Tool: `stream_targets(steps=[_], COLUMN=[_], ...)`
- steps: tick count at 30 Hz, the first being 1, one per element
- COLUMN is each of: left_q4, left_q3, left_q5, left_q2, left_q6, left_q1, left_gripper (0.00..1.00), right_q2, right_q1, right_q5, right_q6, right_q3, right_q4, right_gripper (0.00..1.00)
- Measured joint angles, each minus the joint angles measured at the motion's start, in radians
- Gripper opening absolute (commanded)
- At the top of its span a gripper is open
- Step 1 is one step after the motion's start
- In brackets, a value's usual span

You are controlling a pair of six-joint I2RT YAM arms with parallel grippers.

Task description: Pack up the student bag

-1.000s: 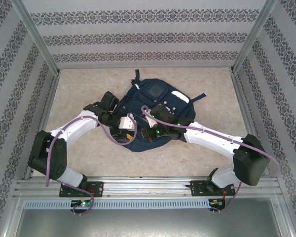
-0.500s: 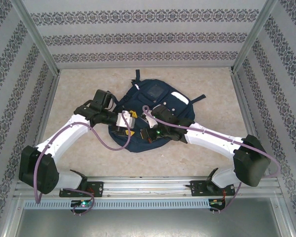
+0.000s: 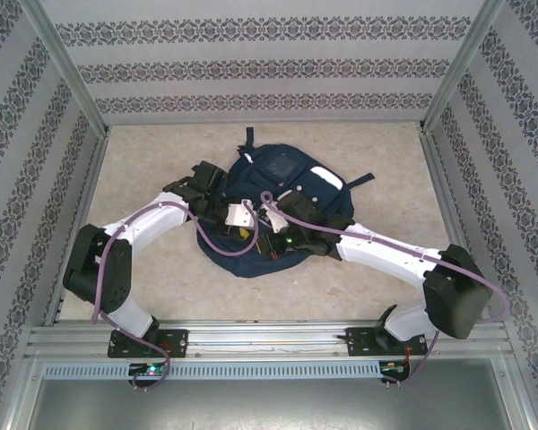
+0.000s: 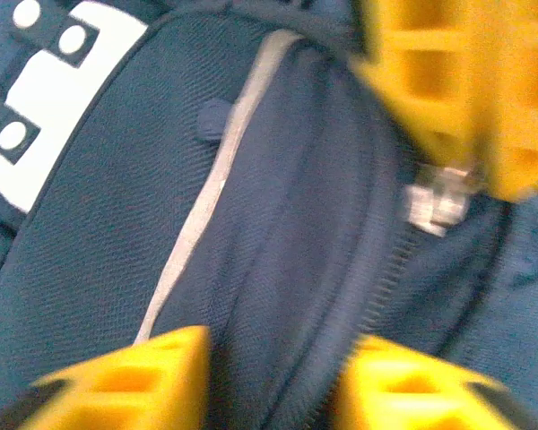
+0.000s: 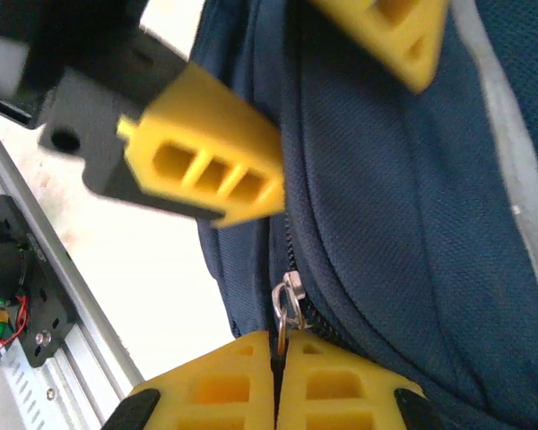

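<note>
Navy student bag [image 3: 282,175]: right fingers [image 5: 224,385] pinch zipper pull [image 5: 287,309]; left fingers [image 4: 125,376]: grip unclear.

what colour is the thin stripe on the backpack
Light grey stripe on the large navy-blue fabric backpack; clearest in left wrist view.

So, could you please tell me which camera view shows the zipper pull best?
The right wrist view: the zipper pull is sharp and close, its ring pinched in the shut right gripper. The left wrist view shows it small and blurred. In the top view it is too small to make out.
</note>
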Motion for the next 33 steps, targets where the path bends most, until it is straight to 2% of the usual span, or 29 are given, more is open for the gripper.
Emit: stream_targets(steps=[6, 9, 13, 19, 21, 22, 23, 24, 25, 26, 29, 33], left_q4=[0.011, 0.052, 0.095, 0.188, 0.182, 0.162, 0.142, 0.126, 0.119, 0.122, 0.199, 0.392], left_q3=[-0.005, -0.028, -0.078, -0.157, -0.161, -0.164, -0.169, -0.171, -0.171, -0.171, -0.179, -0.245], left_q5=[0.011, 0.016, 0.029, 0.039, 0.043, 0.048, 0.055, 0.060, 0.071, 0.076, 0.040, -0.140], left_q2=[-0.008, -0.021, -0.053, -0.097, -0.103, -0.112, -0.128, -0.147, -0.166, -0.198, -0.317, -0.500], left_q6=[0.110, 0.120, 0.120, 0.119, 0.116, 0.107, 0.089, 0.063, 0.024, -0.037, -0.262, -0.610], left_q1=[-0.013, -0.013, -0.005, -0.005, -0.005, -0.002, 0.005, 0.010, 0.012, 0.013, 0.013, 0.033], left_gripper=[0.00, 0.00, 0.00, 0.00, 0.00, 0.03, 0.17, 0.47, 0.95, 0.99, 0.99, 0.99], right_q2=[-0.061, -0.061, -0.042, 0.055, 0.077, 0.082, 0.083, 0.079, 0.068, 0.044, -0.094, -0.369], right_q1=[-0.152, -0.225, -0.317, -0.398, -0.418, -0.435, -0.463, -0.485, -0.503, -0.517, -0.521, -0.530], right_q5=[-0.025, -0.059, -0.058, -0.143, -0.140, -0.101, -0.065, -0.031, -0.002, 0.029, 0.106, 0.251], right_q6=[-0.069, -0.106, -0.132, -0.099, -0.079, -0.066, -0.052, -0.042, -0.037, -0.035, -0.047, -0.086], right_q3=[-0.062, -0.067, -0.067, -0.045, -0.045, -0.045, -0.046, -0.048, -0.053, -0.063, -0.112, -0.193], right_q4=[-0.036, -0.054, -0.074, -0.070, -0.066, -0.068, -0.072, -0.074, -0.072, -0.074, -0.072, -0.024], right_gripper=[0.00, 0.05, 0.05, 0.29, 0.46, 0.55, 0.70, 0.87, 0.98, 0.98, 0.98, 0.98])
